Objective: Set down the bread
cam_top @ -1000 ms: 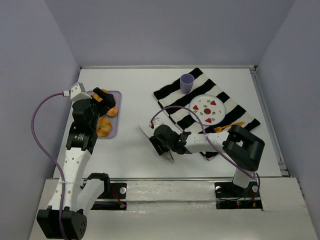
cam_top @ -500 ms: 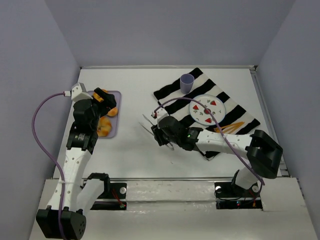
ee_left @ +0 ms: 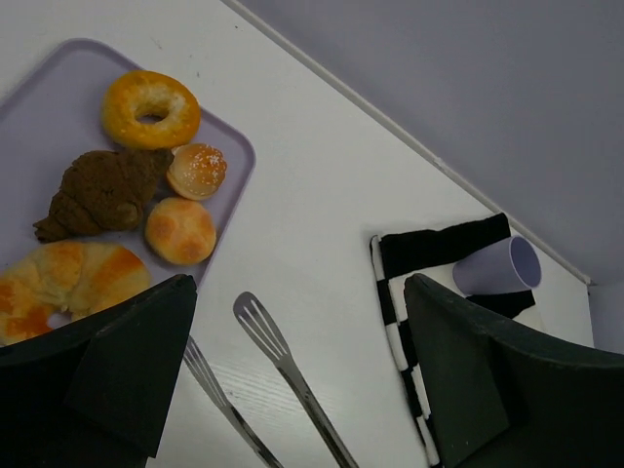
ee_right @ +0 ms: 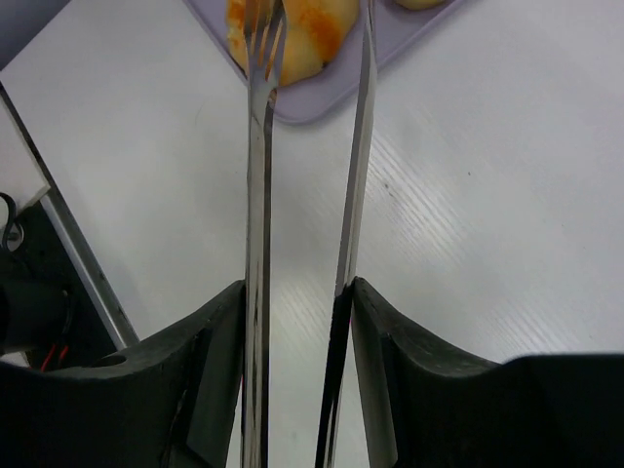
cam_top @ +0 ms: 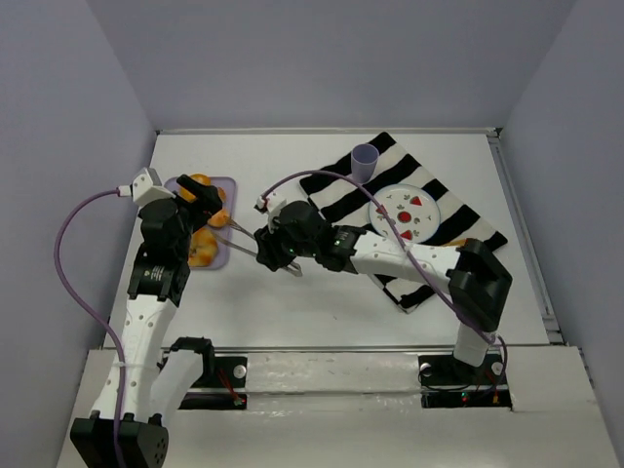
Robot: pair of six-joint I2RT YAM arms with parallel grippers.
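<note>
Top view: my left gripper [cam_top: 202, 195] hangs over the tray [cam_top: 227, 185], right above the bread [cam_top: 202, 249]. My right gripper [cam_top: 276, 252] sits just right of the tray, clamped on a pair of tongs [cam_top: 244, 239] whose tips reach the tray's right edge. The plate [cam_top: 431, 216] lies well to the tray's right and has no bread on it.

Left wrist view: the left gripper [ee_left: 297, 322] is spread wide with nothing in it. Below it, 5 pieces of bread [ee_left: 180, 231] lie on the tray [ee_left: 58, 107]. The tongs [ee_left: 278, 356] lie just off its right rim, not touching any piece.

Right wrist view: the right gripper [ee_right: 297, 292] presses both arms of the tongs [ee_right: 258, 195]. The 2 blades stand slightly apart and hold nothing. Their tips are at the rim of the tray [ee_right: 312, 102], pointing at a glazed piece of bread [ee_right: 292, 24].

I judge this as the approach to the pick, with nothing lifted yet. Next I'd push the tips over the rim, straddle 1 piece, squeeze gently and lift clear, minding the left arm crowded above the tray.
</note>
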